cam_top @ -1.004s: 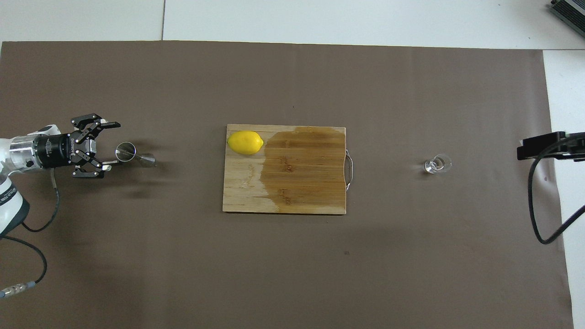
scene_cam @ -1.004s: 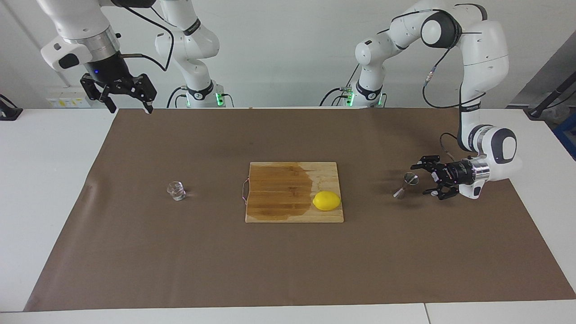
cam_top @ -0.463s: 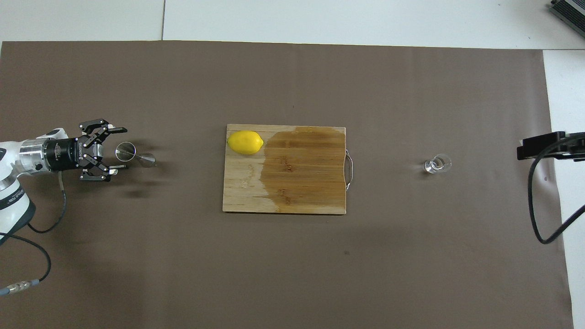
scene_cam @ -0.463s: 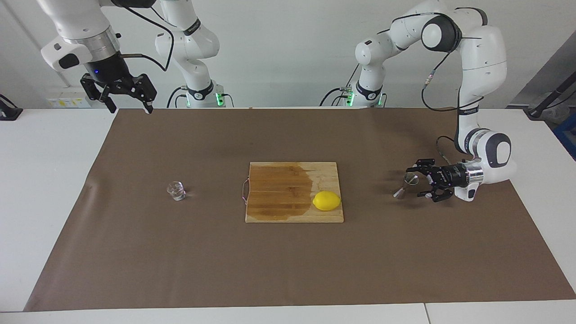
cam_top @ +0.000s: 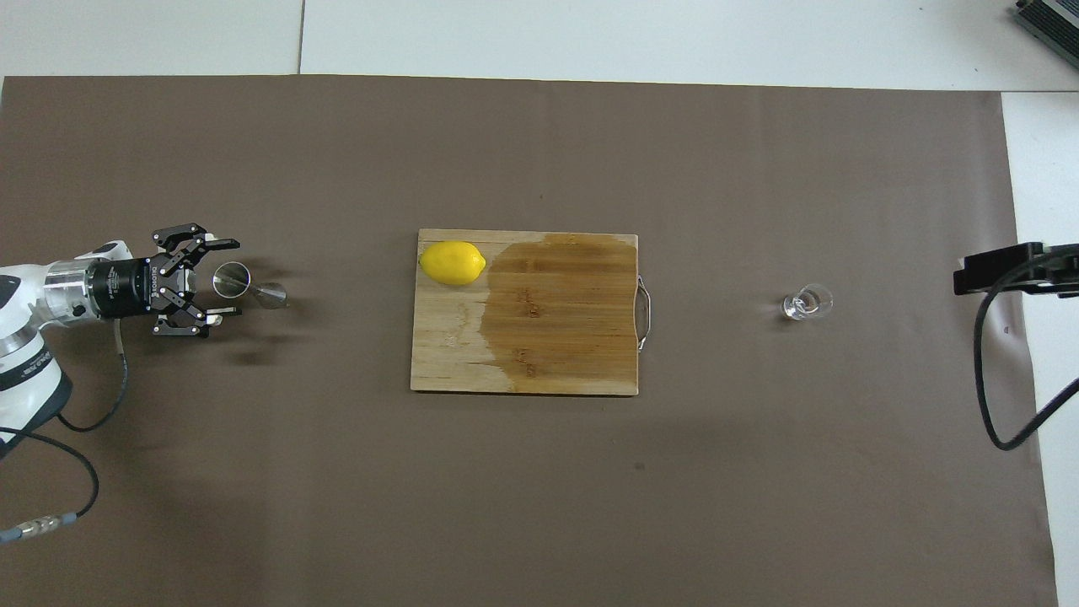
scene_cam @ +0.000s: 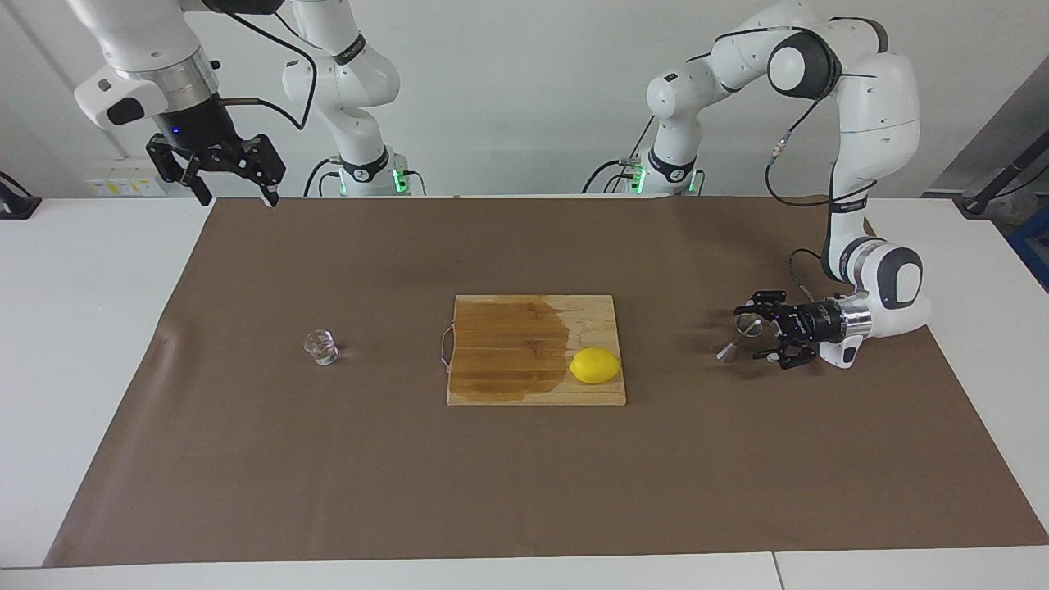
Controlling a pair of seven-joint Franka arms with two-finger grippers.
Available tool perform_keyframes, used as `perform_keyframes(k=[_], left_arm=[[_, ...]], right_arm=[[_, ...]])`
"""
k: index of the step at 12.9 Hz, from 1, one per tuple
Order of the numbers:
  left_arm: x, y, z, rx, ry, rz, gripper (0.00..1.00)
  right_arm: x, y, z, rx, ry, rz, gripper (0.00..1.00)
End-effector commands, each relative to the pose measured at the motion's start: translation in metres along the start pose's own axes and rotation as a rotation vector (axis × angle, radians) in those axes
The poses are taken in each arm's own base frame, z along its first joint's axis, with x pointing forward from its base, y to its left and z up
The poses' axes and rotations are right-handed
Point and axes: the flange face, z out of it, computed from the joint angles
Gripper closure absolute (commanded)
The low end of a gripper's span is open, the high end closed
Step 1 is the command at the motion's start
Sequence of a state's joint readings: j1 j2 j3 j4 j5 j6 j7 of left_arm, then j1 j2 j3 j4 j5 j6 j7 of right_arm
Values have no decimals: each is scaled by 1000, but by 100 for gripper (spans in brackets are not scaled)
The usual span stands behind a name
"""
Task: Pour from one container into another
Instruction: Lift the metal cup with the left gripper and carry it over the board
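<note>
in the facing view the metal jigger [scene_cam: 740, 336] stands on the brown mat [scene_cam: 524, 492], its upper cone just in front of the left gripper [scene_cam: 751, 332]. that gripper lies level and low, fingers spread to either side of the cone without closing on it; whether they touch it i cannot tell, nor what the jigger holds. the glass cup [scene_cam: 321, 347] stands well apart toward the right arm's end, with a little clear liquid in it as far as can be made out. the right gripper [scene_cam: 238, 193] hangs high over the mat's edge by the robots, pointing down, fingers apart and holding nothing; that arm waits. between the two containers a lemon [scene_cam: 595, 365] lies on a partly wet cutting board [scene_cam: 508, 352].

from overhead the left gripper [cam_top: 223, 281] reaches in sideways, the jigger [cam_top: 244, 287] partly between its spread fingertips. the glass cup [cam_top: 807, 303] sits past the cutting board [cam_top: 539, 337] and the lemon [cam_top: 453, 262]. of the right arm only a dark part and cable show at the frame's edge; its fingers are cut off.
</note>
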State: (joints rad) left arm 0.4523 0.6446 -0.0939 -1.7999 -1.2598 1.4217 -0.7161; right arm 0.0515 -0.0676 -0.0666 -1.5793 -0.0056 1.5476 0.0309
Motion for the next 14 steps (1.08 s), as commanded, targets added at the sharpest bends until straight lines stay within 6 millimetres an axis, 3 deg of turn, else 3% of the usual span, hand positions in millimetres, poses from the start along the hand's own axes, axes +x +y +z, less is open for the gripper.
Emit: perform_keyframes(k=[1,9,14], left_arm=[[2,-3,2,0,1,-2,0],[0,-5,-9,-18,-19,3,0],[-2,-4,-6,-13,-33,9,0]], right_arm=[[-5,0,-3,1,-5,-3,0],[-5,0,-3,1,-5,-3,0],[-5,0,-3,1,-5,-3,0]])
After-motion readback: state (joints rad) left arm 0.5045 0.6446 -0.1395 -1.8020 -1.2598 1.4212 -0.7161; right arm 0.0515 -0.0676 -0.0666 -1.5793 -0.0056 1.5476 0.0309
